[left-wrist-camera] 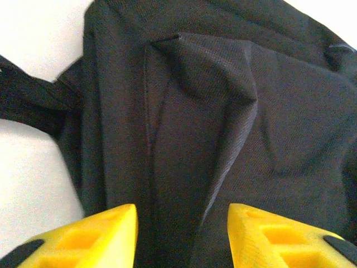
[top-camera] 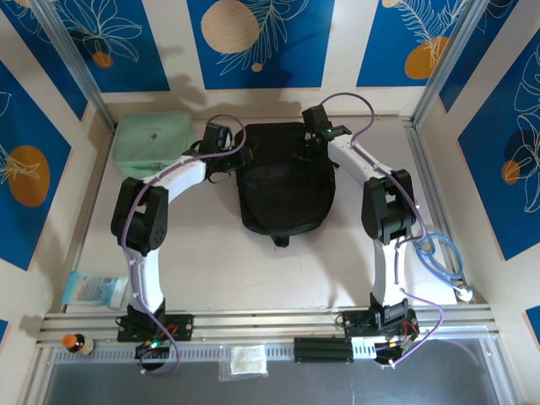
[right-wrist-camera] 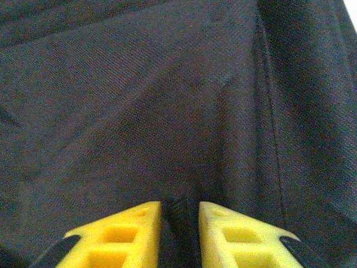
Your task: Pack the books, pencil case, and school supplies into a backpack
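Left gripper [left-wrist-camera: 181, 211]: jaws apart, backpack [left-wrist-camera: 223, 111] fold straight ahead of them. Right gripper [right-wrist-camera: 180, 207]: jaws narrow, cloth ridge between them; held or loose, cannot tell. Centre each fold between your jaws before pinching.

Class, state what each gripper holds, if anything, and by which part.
The right gripper seems to pinch a small fold of the backpack fabric; the left gripper stands open over it, holding nothing.

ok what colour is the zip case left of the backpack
The zip case is mint green, seen best in the top external view.
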Controlling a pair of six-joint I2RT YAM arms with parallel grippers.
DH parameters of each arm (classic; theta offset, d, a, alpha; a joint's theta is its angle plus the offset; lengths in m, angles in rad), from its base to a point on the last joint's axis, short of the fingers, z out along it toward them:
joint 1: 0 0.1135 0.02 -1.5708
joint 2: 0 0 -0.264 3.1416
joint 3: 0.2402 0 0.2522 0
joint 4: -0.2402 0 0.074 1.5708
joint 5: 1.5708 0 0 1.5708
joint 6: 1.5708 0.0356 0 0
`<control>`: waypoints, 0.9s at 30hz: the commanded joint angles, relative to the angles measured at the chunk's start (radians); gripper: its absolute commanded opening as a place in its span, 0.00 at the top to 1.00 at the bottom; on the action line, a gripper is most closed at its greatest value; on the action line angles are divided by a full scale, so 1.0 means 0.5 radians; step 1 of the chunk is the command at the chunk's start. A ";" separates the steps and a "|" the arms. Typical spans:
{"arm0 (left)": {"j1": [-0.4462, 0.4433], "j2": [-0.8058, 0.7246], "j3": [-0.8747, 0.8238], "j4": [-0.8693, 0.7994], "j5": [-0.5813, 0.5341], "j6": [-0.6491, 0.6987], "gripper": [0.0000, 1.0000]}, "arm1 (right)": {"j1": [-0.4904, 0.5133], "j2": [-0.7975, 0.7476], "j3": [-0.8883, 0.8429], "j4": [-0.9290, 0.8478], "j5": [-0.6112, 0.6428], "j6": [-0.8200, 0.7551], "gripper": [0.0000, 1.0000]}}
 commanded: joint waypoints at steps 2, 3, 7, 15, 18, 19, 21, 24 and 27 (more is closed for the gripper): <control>0.041 -0.425 -0.136 -0.109 -0.284 0.205 0.37 | -0.038 -0.487 -0.228 0.116 0.013 -0.046 0.53; 0.051 -0.519 -0.204 -0.119 -0.350 0.241 0.33 | -0.050 -0.587 -0.319 0.161 0.035 -0.062 0.48; 0.099 -0.872 -0.502 -0.141 -0.659 0.362 0.12 | -0.095 -0.959 -0.728 0.383 0.246 -0.132 0.23; 0.230 -1.482 -1.312 0.121 -1.505 0.537 0.00 | -0.223 -1.492 -1.555 0.859 0.864 -0.174 0.01; 0.307 -1.637 -1.623 0.338 -1.717 0.589 0.00 | -0.277 -1.561 -1.818 1.081 1.004 -0.197 0.01; 0.329 -1.672 -1.714 0.423 -1.756 0.628 0.00 | -0.302 -1.574 -1.888 1.127 1.010 -0.197 0.01; 0.360 -1.721 -1.898 0.651 -1.851 0.755 0.00 | -0.357 -1.595 -2.041 1.248 1.048 -0.179 0.01; 0.403 -1.717 -2.052 0.866 -1.840 0.905 0.00 | -0.424 -1.583 -2.229 1.445 1.054 -0.199 0.01; 0.446 -1.646 -2.120 1.011 -1.674 1.012 0.01 | -0.441 -1.527 -2.373 1.687 0.963 -0.324 0.01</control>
